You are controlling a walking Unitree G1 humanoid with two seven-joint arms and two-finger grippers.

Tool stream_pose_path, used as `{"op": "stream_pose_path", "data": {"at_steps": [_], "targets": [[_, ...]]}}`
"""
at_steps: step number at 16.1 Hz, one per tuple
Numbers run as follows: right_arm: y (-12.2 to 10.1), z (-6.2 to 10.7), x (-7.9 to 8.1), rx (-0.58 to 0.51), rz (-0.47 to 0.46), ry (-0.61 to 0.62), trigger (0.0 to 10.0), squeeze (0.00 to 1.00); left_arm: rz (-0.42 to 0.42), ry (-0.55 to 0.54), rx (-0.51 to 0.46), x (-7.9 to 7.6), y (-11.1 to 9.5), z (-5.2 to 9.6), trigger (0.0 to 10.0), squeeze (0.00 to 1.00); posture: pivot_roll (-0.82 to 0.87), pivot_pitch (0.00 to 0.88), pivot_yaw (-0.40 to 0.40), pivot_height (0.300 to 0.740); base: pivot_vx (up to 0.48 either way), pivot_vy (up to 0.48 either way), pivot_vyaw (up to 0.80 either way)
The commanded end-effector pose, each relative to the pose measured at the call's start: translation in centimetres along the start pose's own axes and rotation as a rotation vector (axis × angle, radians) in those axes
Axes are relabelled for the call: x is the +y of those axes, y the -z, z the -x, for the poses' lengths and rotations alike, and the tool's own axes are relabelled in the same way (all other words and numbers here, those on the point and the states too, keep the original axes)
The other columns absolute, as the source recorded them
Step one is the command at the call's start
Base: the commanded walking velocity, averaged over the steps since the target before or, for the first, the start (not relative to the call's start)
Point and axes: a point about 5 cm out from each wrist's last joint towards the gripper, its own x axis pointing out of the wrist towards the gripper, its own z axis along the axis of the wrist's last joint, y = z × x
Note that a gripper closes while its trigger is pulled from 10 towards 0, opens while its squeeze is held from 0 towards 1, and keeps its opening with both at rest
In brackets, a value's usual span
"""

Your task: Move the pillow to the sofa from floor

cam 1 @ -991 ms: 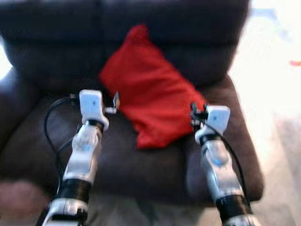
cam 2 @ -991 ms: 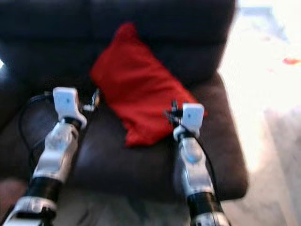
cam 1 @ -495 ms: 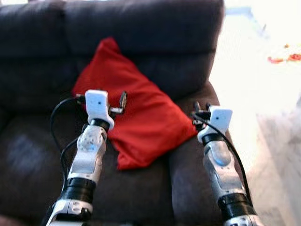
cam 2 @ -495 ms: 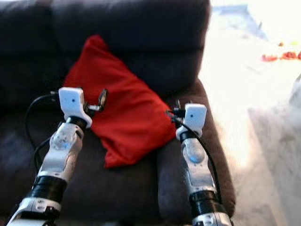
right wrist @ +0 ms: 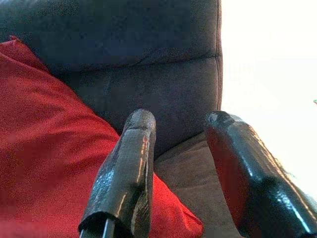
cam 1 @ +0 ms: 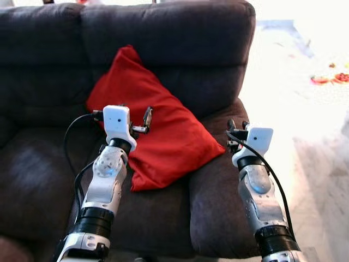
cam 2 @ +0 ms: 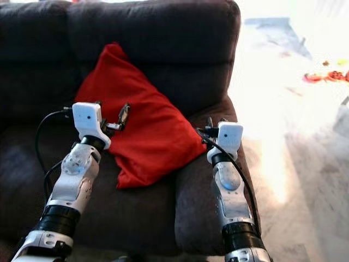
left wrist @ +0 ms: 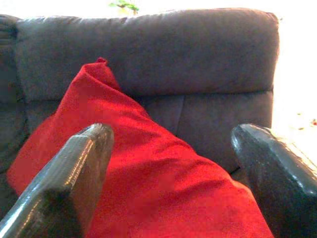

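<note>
One dark grey sofa (cam 1: 163,33) carries the red pillow (cam 1: 158,125), which leans tilted against its backrest. Over the seat, the left hand (left wrist: 171,168) gapes wide and empty before the pillow; the right hand (right wrist: 181,168), partly open, holds nothing beside the pillow's corner.

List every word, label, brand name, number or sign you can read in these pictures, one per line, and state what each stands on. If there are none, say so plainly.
None: no readable text, label, number or sign.
The red pillow is plain cloth.
The dark sofa bears no tag or brand.
The white wrist housings above the left end effector and the right end effector carry only a small dark dot, no lettering.
</note>
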Motion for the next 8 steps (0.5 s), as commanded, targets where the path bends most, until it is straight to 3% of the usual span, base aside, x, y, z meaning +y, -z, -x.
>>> {"op": "stream_pose_path", "data": {"at_steps": [1,6,8], "targets": [[0.04,0.02,0.08,0.002,0.000,-0.002,10.0,0.00,-0.007,0.003,0.003,0.21,-0.01,0.24,10.0,0.00,0.05,0.146,0.041,0.739,0.000,0.000,0.00],[0.00,-0.05,0.19,0.002,0.001,-0.004,10.0,0.00,-0.014,0.000,-0.011,0.30,-0.10,0.39,10.0,0.00,0.05,0.133,0.045,0.739,0.000,0.000,0.00],[0.05,-0.04,0.14,0.004,0.003,-0.001,10.0,0.00,-0.012,0.001,-0.012,0.28,-0.11,0.38,10.0,0.00,0.04,0.131,0.045,0.739,-0.251,0.000,0.00]]}}
